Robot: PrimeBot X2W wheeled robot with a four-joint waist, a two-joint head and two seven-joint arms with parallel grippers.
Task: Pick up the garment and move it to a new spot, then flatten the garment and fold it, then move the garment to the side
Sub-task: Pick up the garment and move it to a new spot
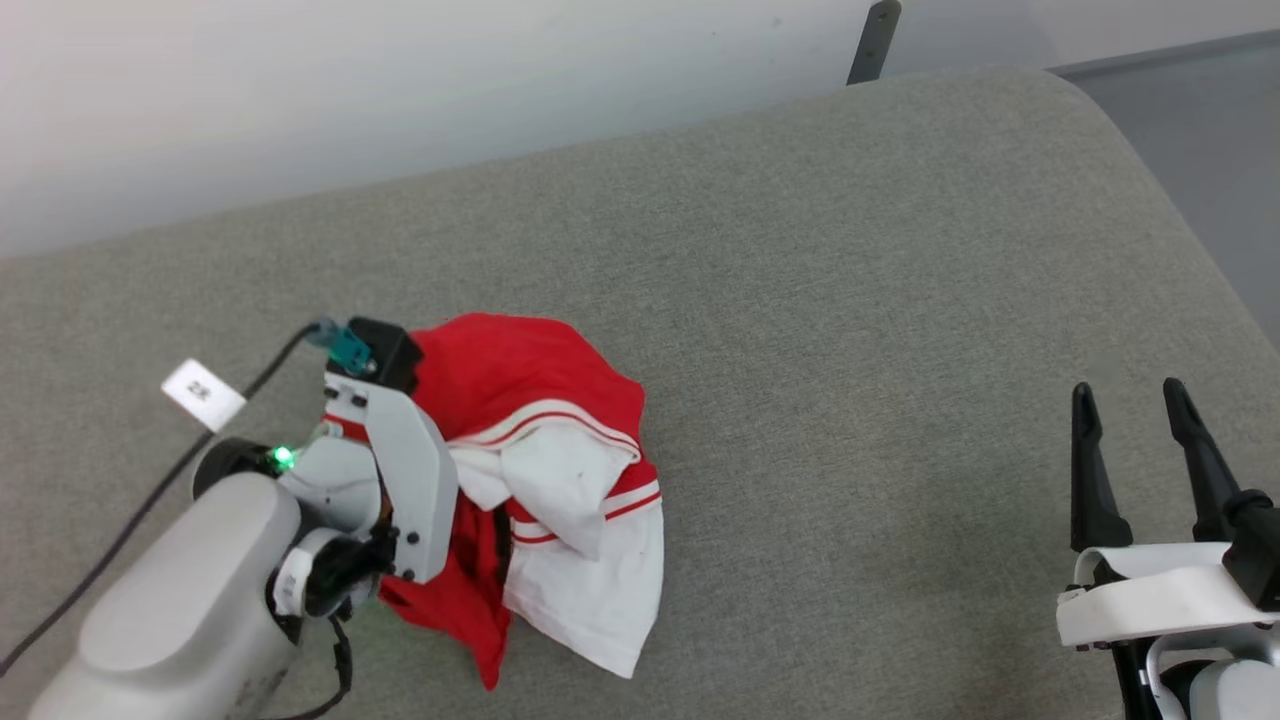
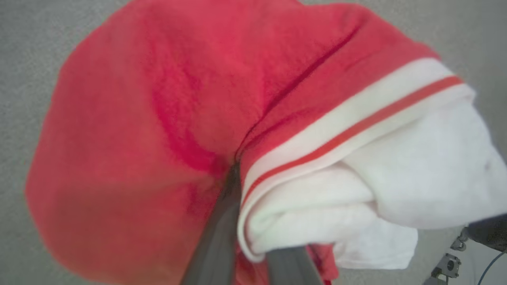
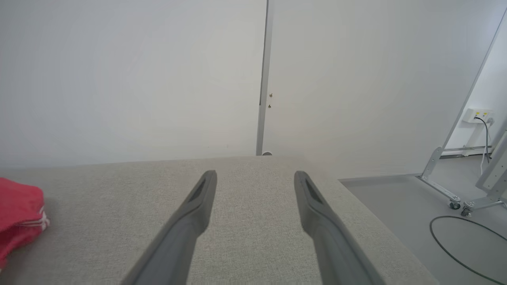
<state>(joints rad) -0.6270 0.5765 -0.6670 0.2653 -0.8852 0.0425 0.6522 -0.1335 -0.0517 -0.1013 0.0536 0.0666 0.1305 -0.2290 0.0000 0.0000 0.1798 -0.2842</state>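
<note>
The left pincer (image 2: 247, 237), nipped shut on the bunched garment (image 1: 540, 400) at the near left of the surface (image 1: 850, 300), is nearer; the right pincer (image 1: 1128, 400) gapes empty far right.

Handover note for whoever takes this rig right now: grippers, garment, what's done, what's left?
Left gripper: shut on the garment, fingers pinching its red and white folds.
Right gripper: open, empty, over the grey surface, well to the garment's right.
Garment: bunched, left of centre.
Done: grasp made.
Left: let it go at the new spot, flatten, fold, set it aside.
</note>
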